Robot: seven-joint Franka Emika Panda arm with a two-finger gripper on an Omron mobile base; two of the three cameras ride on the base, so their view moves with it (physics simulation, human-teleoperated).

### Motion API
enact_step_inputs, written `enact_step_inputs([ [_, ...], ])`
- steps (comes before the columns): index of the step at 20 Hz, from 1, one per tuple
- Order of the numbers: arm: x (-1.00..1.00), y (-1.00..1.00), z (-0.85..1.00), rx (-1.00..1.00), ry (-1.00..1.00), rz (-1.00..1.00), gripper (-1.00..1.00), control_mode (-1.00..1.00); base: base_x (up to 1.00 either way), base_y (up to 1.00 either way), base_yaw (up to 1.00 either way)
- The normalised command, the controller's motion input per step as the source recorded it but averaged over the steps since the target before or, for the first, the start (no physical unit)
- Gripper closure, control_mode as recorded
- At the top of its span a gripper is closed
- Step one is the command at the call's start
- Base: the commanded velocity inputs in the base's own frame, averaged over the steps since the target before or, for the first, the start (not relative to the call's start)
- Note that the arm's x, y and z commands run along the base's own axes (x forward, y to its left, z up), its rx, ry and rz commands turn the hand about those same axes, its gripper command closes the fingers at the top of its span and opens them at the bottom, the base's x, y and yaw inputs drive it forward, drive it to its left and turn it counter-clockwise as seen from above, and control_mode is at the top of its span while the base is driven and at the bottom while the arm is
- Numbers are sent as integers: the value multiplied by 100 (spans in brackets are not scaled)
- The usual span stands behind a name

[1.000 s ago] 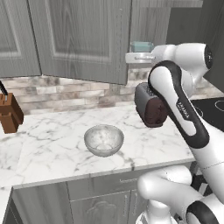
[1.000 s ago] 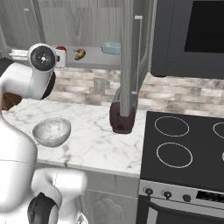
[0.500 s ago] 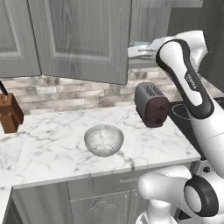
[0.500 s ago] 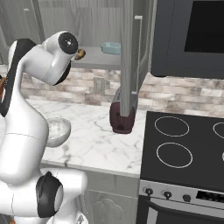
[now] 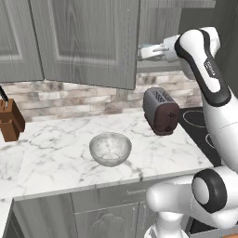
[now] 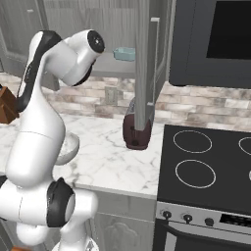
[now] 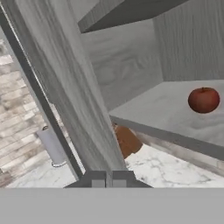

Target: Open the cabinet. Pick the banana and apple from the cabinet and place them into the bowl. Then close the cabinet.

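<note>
- Your cabinet [image 5: 88,42] hangs above the marble counter [image 5: 56,153]; one door stands swung out edge-on in the right base view, its bar handle toward you.
- Your arm [image 5: 204,60] is raised with the hand at the open cabinet's lower shelf.
- The toaster [image 5: 160,110] stands on the counter below that opening.
- The bowl [image 5: 110,148] sits on the counter, well left of the toaster and near the front edge.
- The apple [image 7: 204,99] rests upright on the cabinet shelf, seen in the hand view.
- Your gripper [image 7: 108,178] is clenched, fingertips together, holding nothing, close beside the door's edge.
- You can't make out the banana.
</note>
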Motion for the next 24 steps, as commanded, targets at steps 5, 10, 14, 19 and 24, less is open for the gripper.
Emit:
enact_step_inputs([
  [5, 32, 0, -1, 2, -5, 20, 100, -100, 0, 0, 0],
  [10, 17, 0, 0, 2, 0, 23, 100, -100, 0, 0, 0],
  [14, 1, -5, 0, 0, 0, 22, 100, -100, 0, 0, 0],
  [19, 3, -2, 0, 0, 0, 17, 100, -100, 0, 0, 0],
  [24, 6, 0, 0, 0, 0, 8, 100, -100, 0, 0, 0],
])
